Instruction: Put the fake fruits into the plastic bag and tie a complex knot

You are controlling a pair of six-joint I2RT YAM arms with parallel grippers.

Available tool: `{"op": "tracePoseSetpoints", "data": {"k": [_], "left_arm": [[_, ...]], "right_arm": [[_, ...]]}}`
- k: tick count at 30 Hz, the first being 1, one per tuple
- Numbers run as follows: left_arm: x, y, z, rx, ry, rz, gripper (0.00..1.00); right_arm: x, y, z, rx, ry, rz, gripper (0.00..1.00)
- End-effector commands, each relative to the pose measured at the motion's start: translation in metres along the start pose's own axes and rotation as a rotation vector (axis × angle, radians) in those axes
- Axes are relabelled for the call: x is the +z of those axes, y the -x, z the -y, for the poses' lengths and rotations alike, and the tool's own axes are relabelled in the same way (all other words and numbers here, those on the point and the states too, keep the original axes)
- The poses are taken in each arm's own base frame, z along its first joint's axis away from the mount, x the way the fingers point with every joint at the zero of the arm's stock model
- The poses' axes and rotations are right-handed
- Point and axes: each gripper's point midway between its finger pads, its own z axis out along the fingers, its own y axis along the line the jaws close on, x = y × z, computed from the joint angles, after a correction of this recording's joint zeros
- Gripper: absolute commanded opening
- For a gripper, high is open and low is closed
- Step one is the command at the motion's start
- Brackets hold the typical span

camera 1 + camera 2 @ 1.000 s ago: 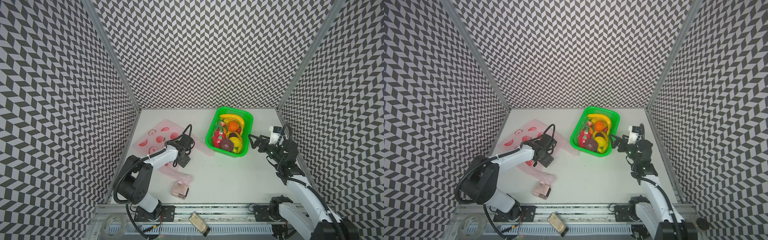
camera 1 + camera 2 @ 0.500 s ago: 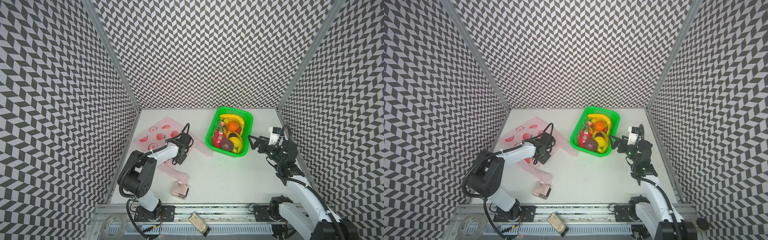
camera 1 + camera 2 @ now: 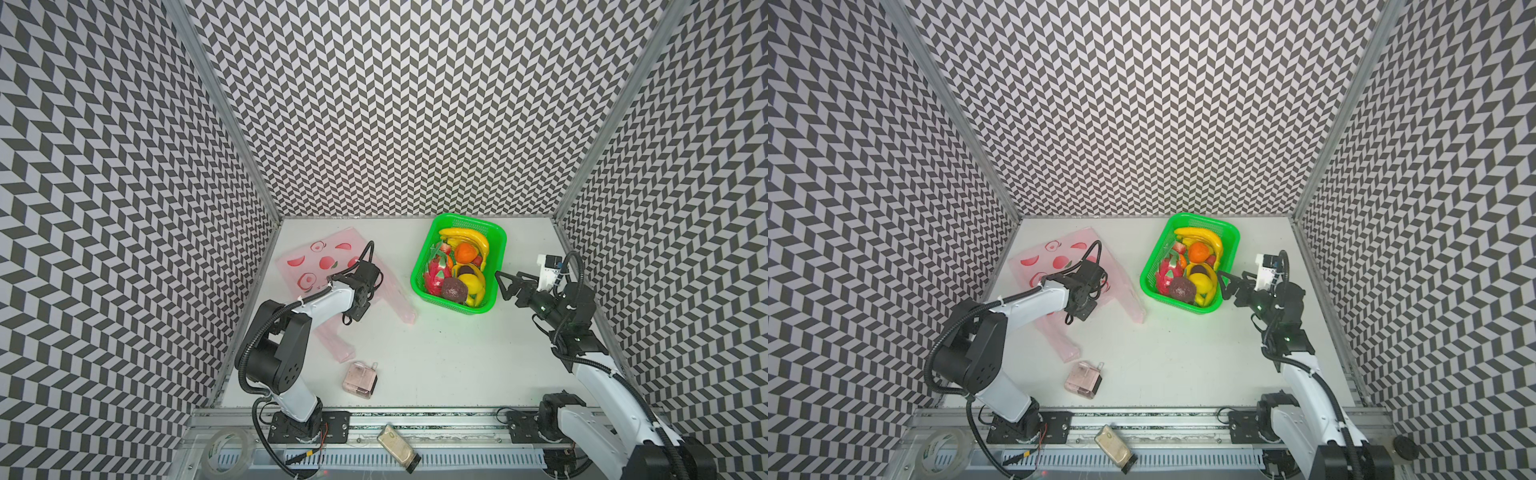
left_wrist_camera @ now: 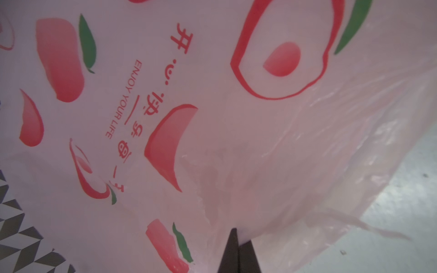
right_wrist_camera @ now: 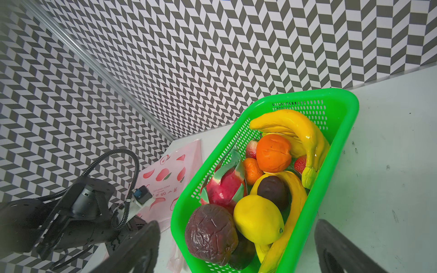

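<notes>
While fruits [image 3: 457,270] sit in basket [image 3: 495,237] right of centre, left gripper [image 4: 238,250] pinches bag [image 3: 328,259] film left of centre, likely to open its mouth | right gripper [image 3: 502,286] gapes beside basket, ready to pick

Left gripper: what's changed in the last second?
The left gripper went from open to shut, pinching the film of the plastic bag, and the bag shifted slightly. The right gripper stayed open beside the green basket; the fake fruits stayed in it.
</notes>
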Motion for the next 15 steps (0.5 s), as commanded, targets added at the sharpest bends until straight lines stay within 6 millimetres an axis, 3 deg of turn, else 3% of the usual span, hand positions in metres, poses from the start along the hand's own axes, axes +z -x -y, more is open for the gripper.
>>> {"op": "tracePoseSetpoints", "data": {"k": [1, 10, 15], "left_arm": [[-0.029, 0.028, -0.014, -0.051, -0.014, 0.125, 0.00], [-0.106, 0.064, -0.025, -0.193, -0.188, 0.283, 0.00], [-0.128, 0.070, -0.066, -0.283, -0.149, 0.290, 0.00]], "right_arm": [[-0.003, 0.008, -0.013, -0.025, 0.059, 0.038, 0.99], [0.001, -0.001, -0.062, 0.032, 0.276, -0.035, 0.99], [0.010, -0.023, -0.099, 0.034, 0.348, -0.103, 0.99]]}}
